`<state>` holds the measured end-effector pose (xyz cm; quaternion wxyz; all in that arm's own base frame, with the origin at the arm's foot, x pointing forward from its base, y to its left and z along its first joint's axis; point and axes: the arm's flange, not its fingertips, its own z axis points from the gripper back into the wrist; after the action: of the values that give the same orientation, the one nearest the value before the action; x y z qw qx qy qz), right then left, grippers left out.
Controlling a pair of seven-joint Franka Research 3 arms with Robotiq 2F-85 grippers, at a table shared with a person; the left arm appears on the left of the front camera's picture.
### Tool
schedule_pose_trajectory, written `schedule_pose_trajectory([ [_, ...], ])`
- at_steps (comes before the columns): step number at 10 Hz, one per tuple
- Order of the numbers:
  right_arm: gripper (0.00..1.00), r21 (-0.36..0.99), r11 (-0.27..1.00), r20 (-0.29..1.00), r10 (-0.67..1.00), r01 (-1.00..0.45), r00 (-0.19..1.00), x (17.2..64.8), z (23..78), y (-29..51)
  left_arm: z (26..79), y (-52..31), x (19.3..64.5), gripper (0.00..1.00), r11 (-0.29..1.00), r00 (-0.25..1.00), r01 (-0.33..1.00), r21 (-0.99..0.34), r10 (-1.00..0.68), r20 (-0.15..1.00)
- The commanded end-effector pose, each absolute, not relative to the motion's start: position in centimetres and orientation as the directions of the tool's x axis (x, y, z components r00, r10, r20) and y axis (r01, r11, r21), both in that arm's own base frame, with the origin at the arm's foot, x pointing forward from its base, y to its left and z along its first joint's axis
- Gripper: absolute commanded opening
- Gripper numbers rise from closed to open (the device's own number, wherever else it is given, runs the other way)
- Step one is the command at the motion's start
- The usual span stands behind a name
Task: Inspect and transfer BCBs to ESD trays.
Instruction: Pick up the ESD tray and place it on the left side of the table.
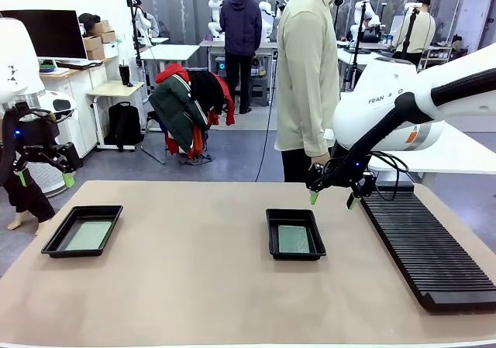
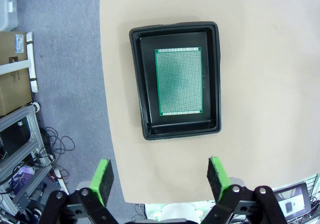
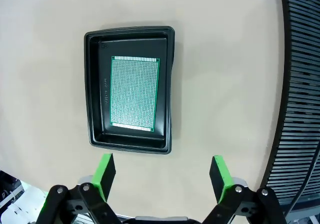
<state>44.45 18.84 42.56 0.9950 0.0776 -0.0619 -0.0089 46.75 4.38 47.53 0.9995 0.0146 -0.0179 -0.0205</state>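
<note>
We find two ESD trays on the counter (image 1: 194,286), each lying flat and each holding one BCB on its floor. The left tray (image 1: 56,243) sits near the counter's left edge; its board (image 1: 87,235) rests inside the rim, pale green with a fine grid, and in the left wrist view the same tray (image 2: 145,89) and board (image 2: 180,82) lie ahead of the fingers, the board parallel to the tray walls with black floor showing all round it. The middle tray (image 1: 273,243) sits right of centre, its board (image 1: 294,239) likewise flat within the rim; the right wrist view shows this tray (image 3: 95,89) and board (image 3: 134,92) in the same order. The left claw (image 1: 43,179) hangs off the counter's left side, above floor level, jaws wide apart and holding nothing; its green pads (image 2: 104,176) stand well clear of each other. The right claw (image 1: 332,199) hovers above the counter just beyond the middle tray, jaws also fully spread and empty, pads (image 3: 106,170) apart. A long black slotted rack (image 1: 426,247) lies along the counter's right side, near the middle tray but not touching it. A person (image 1: 306,77) stands at the far edge.
</note>
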Motion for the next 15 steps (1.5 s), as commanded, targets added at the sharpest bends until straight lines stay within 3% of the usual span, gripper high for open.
schedule_pose_trajectory([
  [1,1.0,0.155,0.988,0.123,-0.026,0.006,0.992,44.3,42.6,18.9,47.3,4.5,46.7,1.0,0.999,0.998,0.042,0.031,-0.043,0.042],
  [9,1.0,0.156,0.988,0.122,-0.027,0.008,0.992,44.5,42.6,18.8,47.5,4.4,46.7,1.0,0.999,0.999,0.04,0.03,-0.041,0.035],
  [15,1.0,0.159,0.987,0.128,-0.035,0.014,0.991,44.4,42.9,18.4,47.5,-9.4,43.5,1.0,0.999,0.992,0.03,-0.025,-0.027,0.12],
])
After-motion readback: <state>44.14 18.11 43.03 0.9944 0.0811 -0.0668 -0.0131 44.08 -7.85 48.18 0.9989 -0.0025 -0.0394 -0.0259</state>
